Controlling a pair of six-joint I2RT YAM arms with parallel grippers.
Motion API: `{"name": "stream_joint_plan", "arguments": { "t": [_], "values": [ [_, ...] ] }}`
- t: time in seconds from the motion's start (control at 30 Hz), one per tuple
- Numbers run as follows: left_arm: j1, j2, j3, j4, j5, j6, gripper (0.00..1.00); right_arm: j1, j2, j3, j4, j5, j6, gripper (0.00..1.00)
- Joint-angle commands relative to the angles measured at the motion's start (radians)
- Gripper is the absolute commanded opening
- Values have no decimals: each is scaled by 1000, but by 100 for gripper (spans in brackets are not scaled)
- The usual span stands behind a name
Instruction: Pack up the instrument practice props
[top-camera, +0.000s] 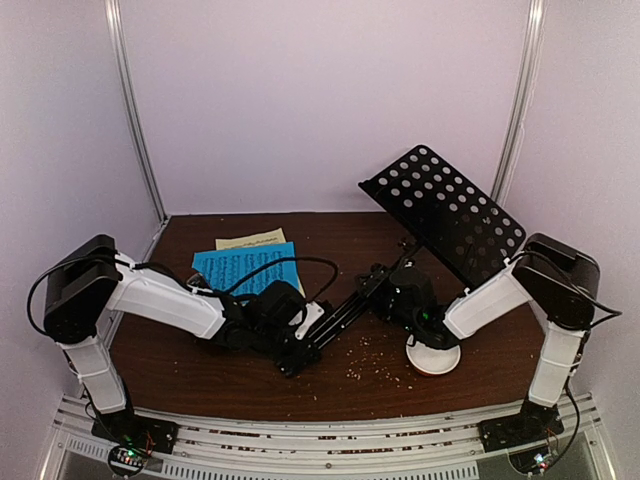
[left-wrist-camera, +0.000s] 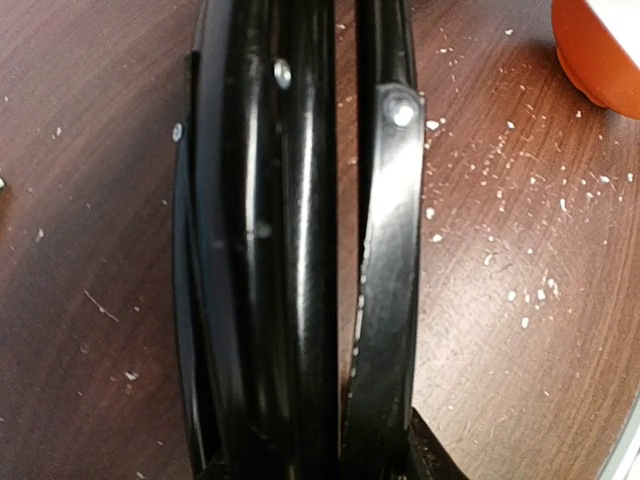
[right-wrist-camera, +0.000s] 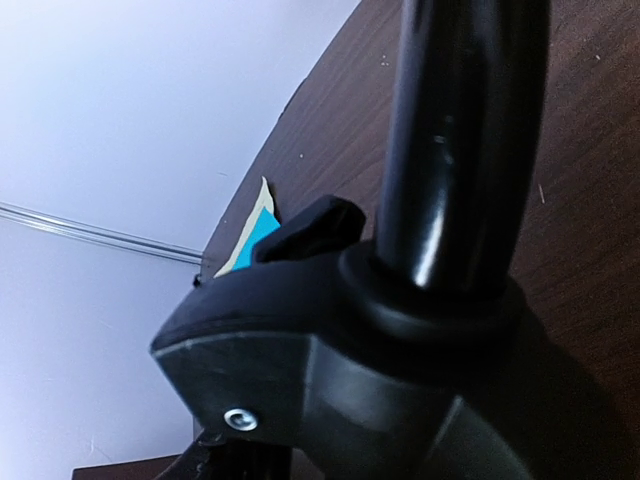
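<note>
The black music stand (top-camera: 445, 215) lies slanted across the middle of the surface (top-camera: 190, 375), its folded legs (left-wrist-camera: 290, 250) at the left claw (top-camera: 292, 338) and its shaft at the right claw (top-camera: 398, 296), likely steadied at both ends for collapsing. I cannot tell either claw's opening or grip. The blue sheets (top-camera: 245, 268) lie behind. The white bowl (top-camera: 433, 357) crowds the right claw, and the raised desk nears the right wall (top-camera: 560, 120).

The music stand (left-wrist-camera: 290, 250) shows glossy black tubing (bright metal rivets (left-wrist-camera: 403, 115)), the table (left-wrist-camera: 90, 330) smooth dark wood-grain.
</note>
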Motion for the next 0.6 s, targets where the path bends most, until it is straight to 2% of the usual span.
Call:
{"name": "stream_joint_plan", "arguments": {
  "t": [0.0,0.13,0.43,0.57],
  "values": [
    [-15,-68,-3,118,15,24,0,-8,54,2,-202,80,-283,54],
    [-15,-64,-4,115,12,10,0,-10,59,3,-205,77,-275,64],
    [-16,-62,-12,123,11,-13,0,-11,65,2,-198,72,-265,67],
    [-16,-59,1,103,4,-28,0,-12,57,7,-206,67,-270,79]
  ]
}}
